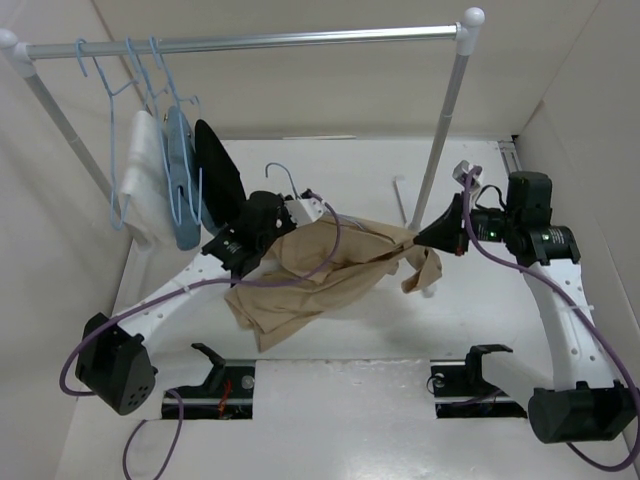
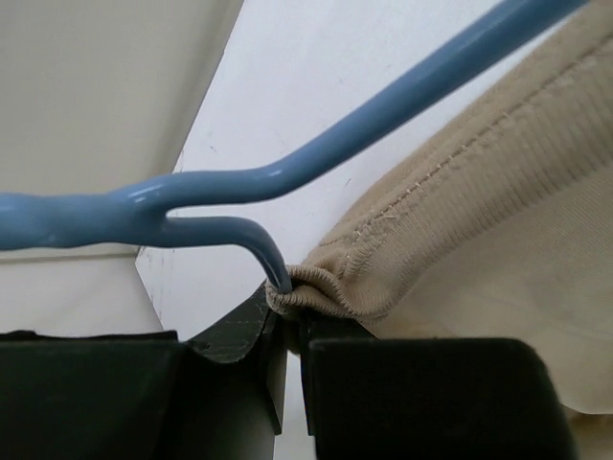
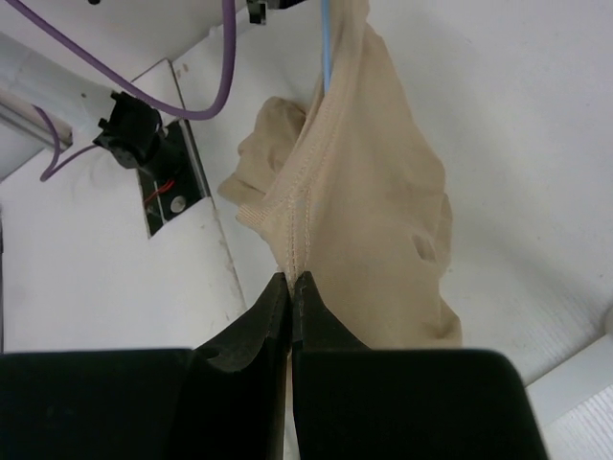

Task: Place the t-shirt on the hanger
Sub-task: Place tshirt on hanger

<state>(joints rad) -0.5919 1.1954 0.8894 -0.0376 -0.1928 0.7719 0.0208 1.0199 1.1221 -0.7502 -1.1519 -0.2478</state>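
Note:
The tan t-shirt (image 1: 330, 268) hangs stretched between my two grippers above the white table. My left gripper (image 1: 322, 214) is shut at the shirt's left end. In the left wrist view the jaws (image 2: 287, 311) pinch the ribbed collar (image 2: 330, 287) together with the lower wire of the light-blue hanger (image 2: 383, 125). The hanger's hook (image 1: 285, 176) sticks up behind that gripper. My right gripper (image 1: 422, 238) is shut on a stitched seam of the t-shirt (image 3: 374, 192), seen at the fingertips (image 3: 290, 280). A blue wire of the hanger (image 3: 326, 48) runs into the cloth at the far end.
A clothes rail (image 1: 260, 42) spans the back, its right post (image 1: 445, 120) standing just behind my right gripper. Three blue hangers with a white (image 1: 145, 180), a light-blue (image 1: 182, 185) and a black garment (image 1: 218, 175) hang at its left end. Side walls close in.

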